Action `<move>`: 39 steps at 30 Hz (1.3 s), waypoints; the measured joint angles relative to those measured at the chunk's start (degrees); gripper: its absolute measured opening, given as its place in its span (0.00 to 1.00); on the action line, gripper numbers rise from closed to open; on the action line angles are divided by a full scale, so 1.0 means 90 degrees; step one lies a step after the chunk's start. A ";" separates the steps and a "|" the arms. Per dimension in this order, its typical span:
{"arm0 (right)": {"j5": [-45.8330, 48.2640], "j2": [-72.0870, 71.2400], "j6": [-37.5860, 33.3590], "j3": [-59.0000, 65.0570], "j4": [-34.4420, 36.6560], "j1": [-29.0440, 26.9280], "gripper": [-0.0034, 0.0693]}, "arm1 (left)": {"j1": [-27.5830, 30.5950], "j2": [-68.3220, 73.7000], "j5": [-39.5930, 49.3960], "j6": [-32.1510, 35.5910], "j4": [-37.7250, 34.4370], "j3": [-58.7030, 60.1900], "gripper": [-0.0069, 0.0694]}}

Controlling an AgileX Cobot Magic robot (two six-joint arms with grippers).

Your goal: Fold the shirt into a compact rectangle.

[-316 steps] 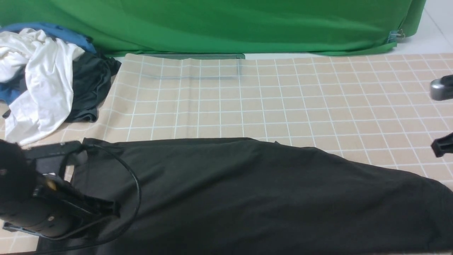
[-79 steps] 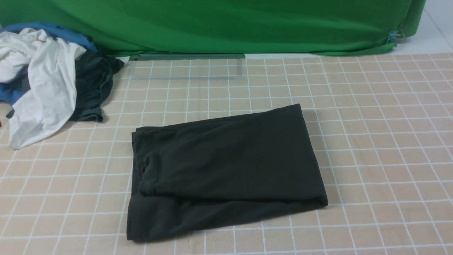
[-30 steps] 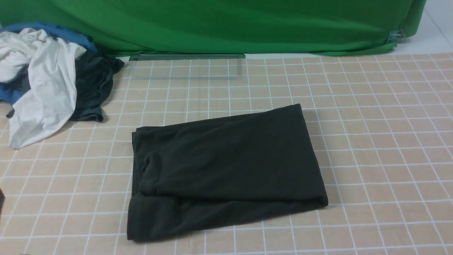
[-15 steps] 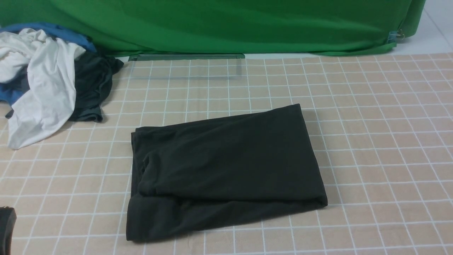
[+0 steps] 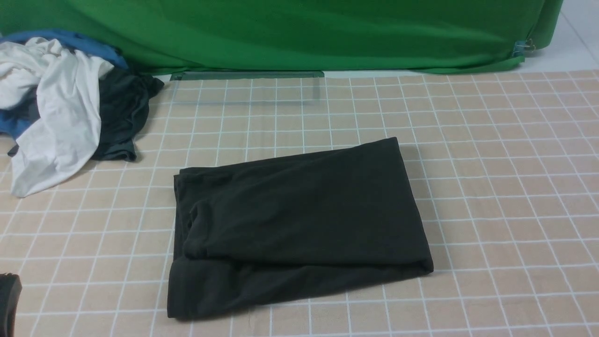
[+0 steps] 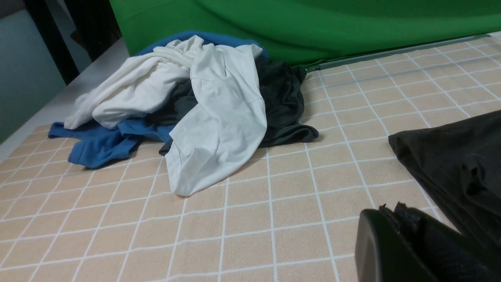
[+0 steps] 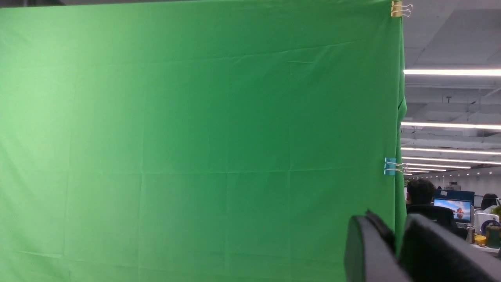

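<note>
The black shirt [image 5: 299,220] lies folded into a rough rectangle in the middle of the checked mat, its near left layers slightly uneven. No lettering or neck label shows. In the left wrist view one corner of the shirt [image 6: 462,168] lies just beyond my left gripper [image 6: 391,206], which is shut on nothing and clear of the cloth. A dark part of the left arm [image 5: 8,302] peeks in at the near left corner. My right gripper [image 7: 397,224] is raised and faces the green backdrop, its fingers nearly together and empty. It does not show in the front view.
A pile of clothes sits at the far left: a white garment [image 5: 56,107], a blue one [image 6: 98,145] and a dark grey one [image 5: 121,112]. The green backdrop [image 5: 299,32] closes the far edge, with a clear strip [image 5: 248,75] at its foot.
Ten seconds ago the shirt lay stretched across the near edge with both arms at it; now it lies folded mid-mat. The left arm's dark tip is now still in the near left corner.
</note>
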 joint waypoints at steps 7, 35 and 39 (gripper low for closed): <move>0.0000 0.0000 0.0000 0.0000 0.0000 0.0000 0.31 | 0.0000 0.0000 0.0000 0.0000 0.0000 0.0000 0.12; 0.2646 -0.0654 -0.0336 0.2554 -0.0122 -0.1498 0.35 | 0.0006 -0.0011 -0.0024 0.0005 0.0000 0.0000 0.12; 0.2625 -0.0654 -0.0329 0.2554 -0.0122 -0.1480 0.35 | 0.0006 -0.0011 -0.0032 0.0005 0.0000 0.0000 0.12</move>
